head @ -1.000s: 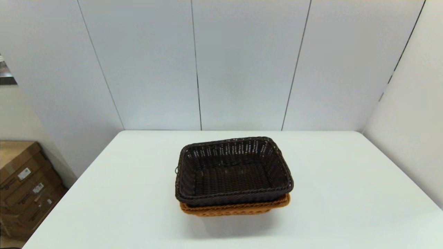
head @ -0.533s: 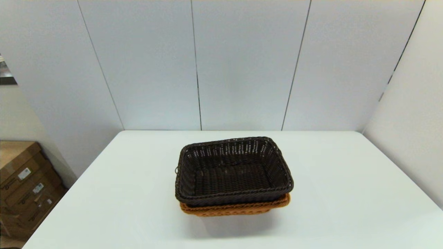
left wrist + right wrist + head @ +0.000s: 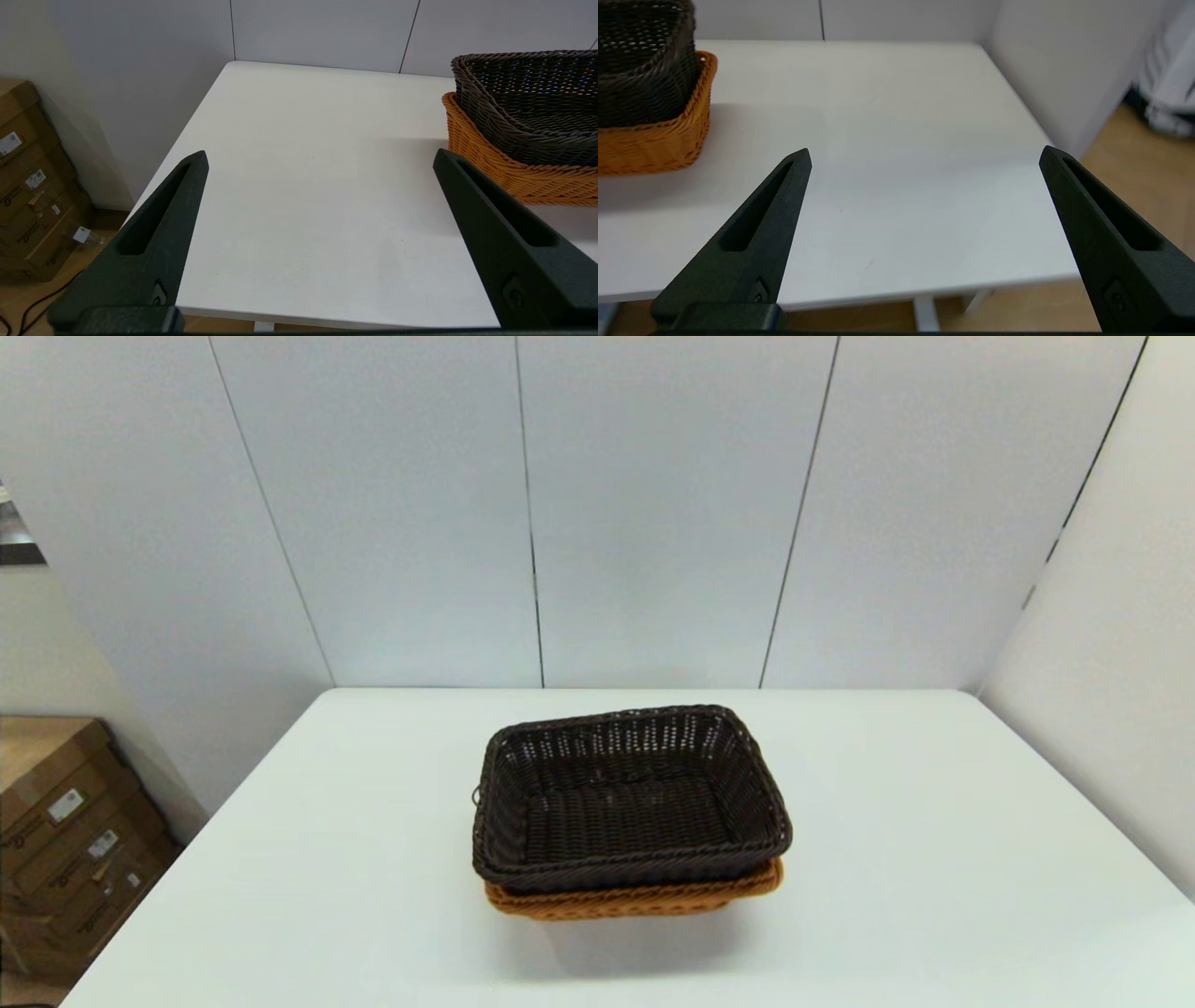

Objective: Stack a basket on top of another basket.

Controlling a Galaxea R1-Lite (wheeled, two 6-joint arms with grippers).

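The left gripper (image 3: 320,158) hangs near the table's left front edge, fingers spread wide and holding nothing; the right gripper (image 3: 924,154) sits likewise at the right front edge, wide open and empty (neither appears in the head view). The dark brown wicker basket (image 3: 627,803) is nested inside the orange-tan wicker basket (image 3: 635,900), whose braided rim shows beneath it. The pair rests near the middle of the white table (image 3: 934,877), well apart from both grippers. Cardboard boxes (image 3: 65,840) stand on the floor to the left.
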